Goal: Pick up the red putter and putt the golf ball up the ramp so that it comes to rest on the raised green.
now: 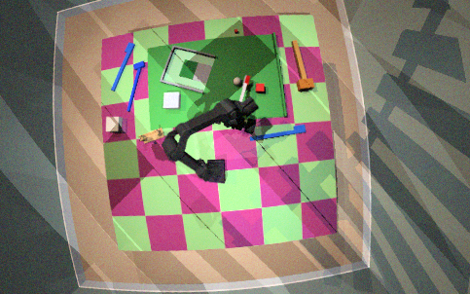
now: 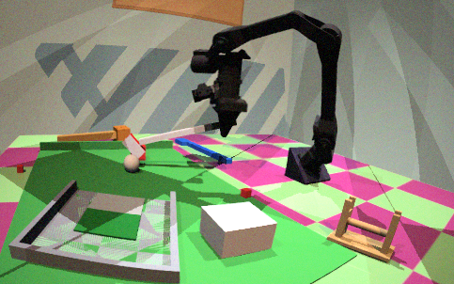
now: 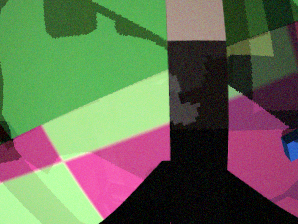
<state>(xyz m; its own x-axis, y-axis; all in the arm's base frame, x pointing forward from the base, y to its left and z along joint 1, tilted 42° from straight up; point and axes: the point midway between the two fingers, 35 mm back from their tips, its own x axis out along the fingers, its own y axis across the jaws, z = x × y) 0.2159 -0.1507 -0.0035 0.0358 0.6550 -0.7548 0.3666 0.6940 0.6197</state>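
Tool (image 2: pixel 224 128): pinching red putter (image 2: pixel 172 135) by dark grip end; pickup done. Putter head raised just beyond golf ball (image 2: pixel 132 163), well ahead of tool. Ball unstruck, on flat turf. Remaining: putt up ramp onto raised green (image 2: pixel 108 223).

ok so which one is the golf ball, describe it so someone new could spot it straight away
Start at the dark green mat covering the far part of the checkered board. Beyond the grey-framed raised green, near the mat's back wall, sits the golf ball, just in front of the red putter head. It is the only round thing there, small and off-white, unlike the boxy white cube and tiny red blocks.
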